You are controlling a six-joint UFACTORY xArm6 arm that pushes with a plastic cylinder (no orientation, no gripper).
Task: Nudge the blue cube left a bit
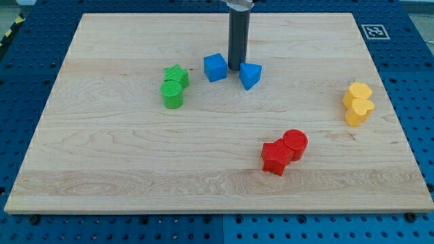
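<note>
The blue cube (215, 68) sits on the wooden board (135, 156) near the view's top centre. A second blue block (249, 75), wedge-like in shape, lies just to its right. My tip (237, 67) stands between the two blue blocks, right next to the cube's right side and just above-left of the wedge-like block. The dark rod rises straight up out of the view's top.
A green star block (177, 75) and a green cylinder (172, 94) touch at the left of the cube. A red star-like block (274, 158) and a red cylinder (295, 144) lie at lower right. Two yellow blocks (357, 104) sit near the right edge.
</note>
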